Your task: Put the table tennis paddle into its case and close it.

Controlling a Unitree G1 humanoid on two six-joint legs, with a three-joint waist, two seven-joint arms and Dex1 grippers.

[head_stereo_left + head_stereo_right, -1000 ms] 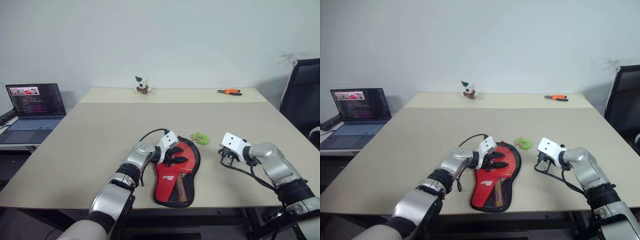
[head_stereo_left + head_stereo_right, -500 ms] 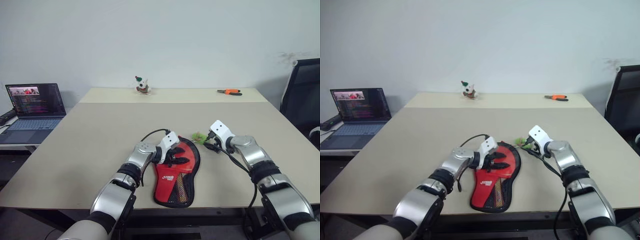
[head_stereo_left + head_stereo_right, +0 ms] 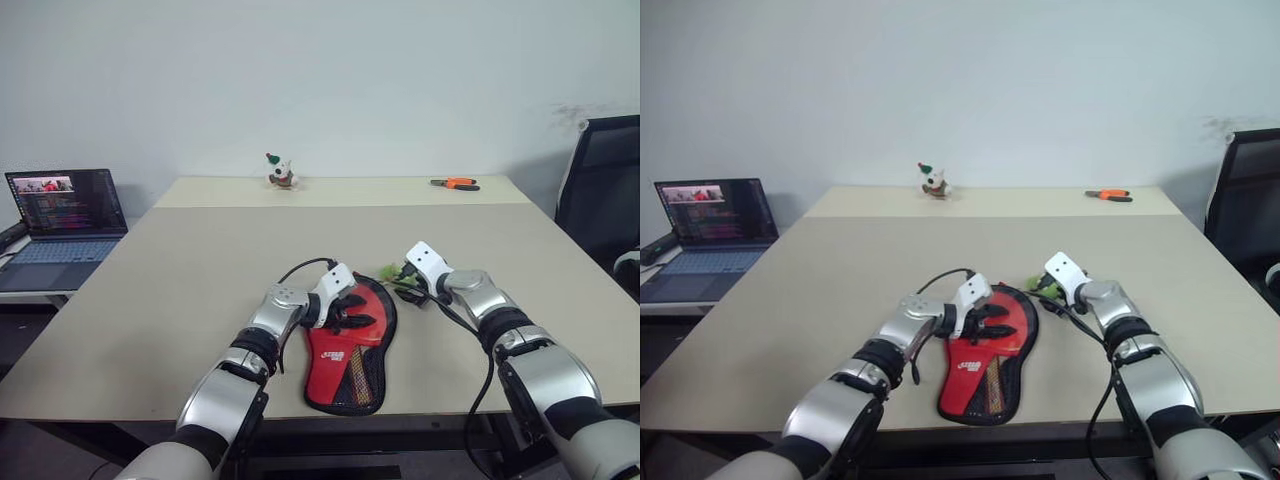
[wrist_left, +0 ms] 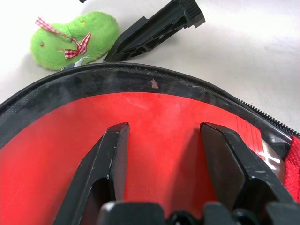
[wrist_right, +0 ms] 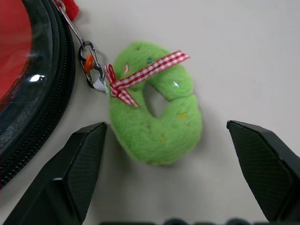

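Straddling the green zipper tag (image 5: 157,110), right gripper (image 5: 166,164) fingers spread wide; left gripper (image 4: 164,154) fingers (parted, holding nothing) lie on the case (image 3: 350,345).

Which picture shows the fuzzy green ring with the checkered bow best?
The right wrist view: the green ring sits big between the right hand's open fingers, bow and clip plain. The left wrist view shows it at one edge; the eye views show a small green spot beside the case.

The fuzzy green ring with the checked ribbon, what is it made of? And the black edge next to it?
The fuzzy green ring looks like soft plush, with a woven red-checked ribbon. The black edge of the red case looks like fabric with zipper teeth.
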